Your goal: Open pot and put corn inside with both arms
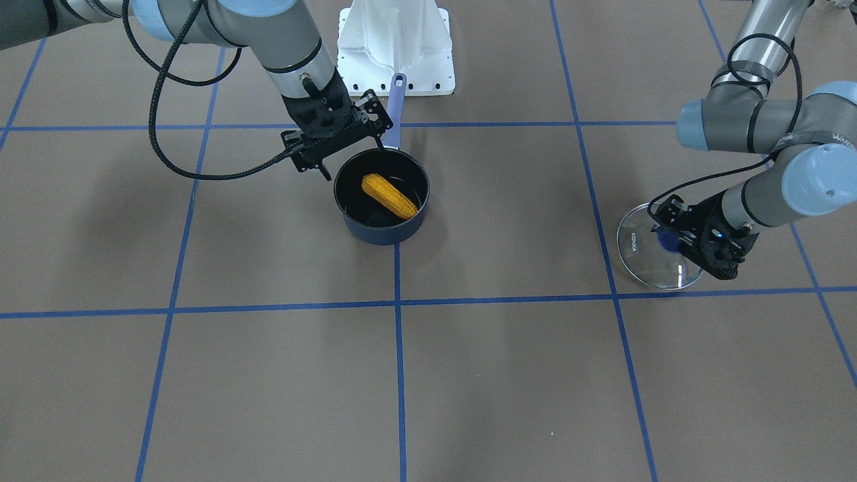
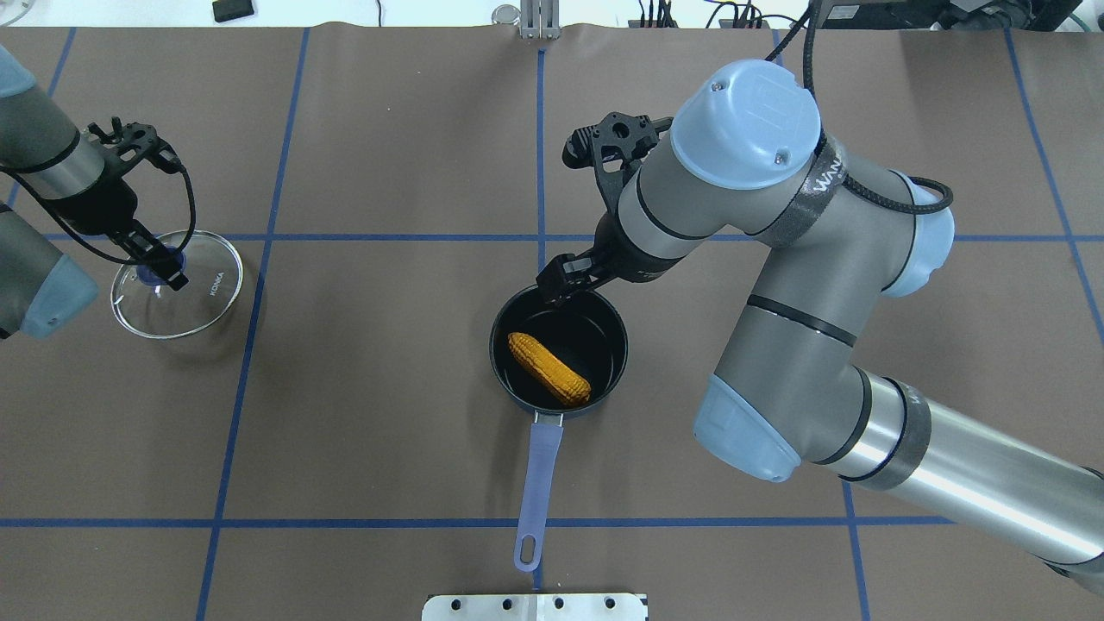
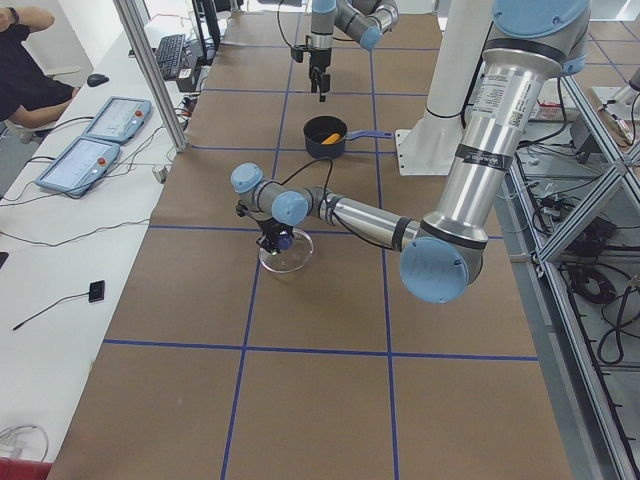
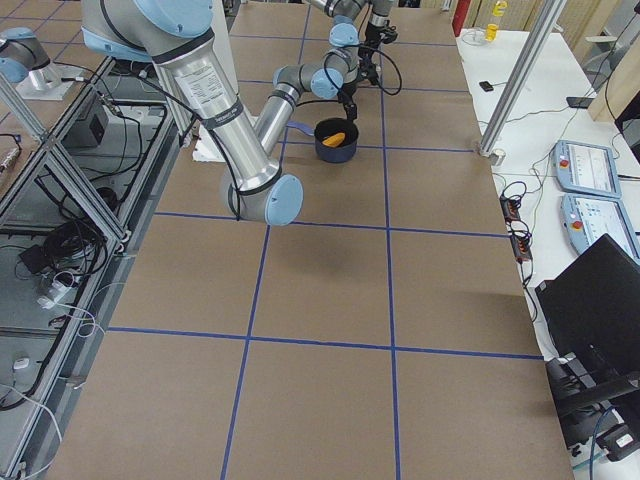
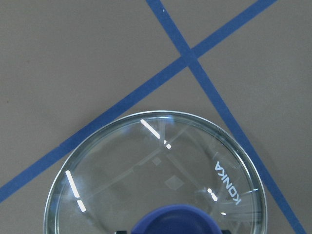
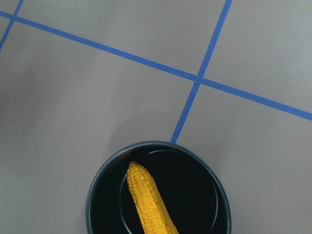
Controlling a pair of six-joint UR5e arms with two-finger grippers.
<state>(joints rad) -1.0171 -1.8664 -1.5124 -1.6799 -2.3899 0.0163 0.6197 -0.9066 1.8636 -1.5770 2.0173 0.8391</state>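
The corn lies inside the open dark-blue pot at the table's middle; it also shows in the front view and the right wrist view. My right gripper hangs open and empty just above the pot's far rim, fingers apart in the front view. The glass lid is just above the table far to the left. My left gripper is around the lid's blue knob, also seen in the front view.
The pot's long purple handle points toward the white base pedestal. Blue tape lines grid the brown table. An operator sits at a side desk with tablets beyond the table's far edge.
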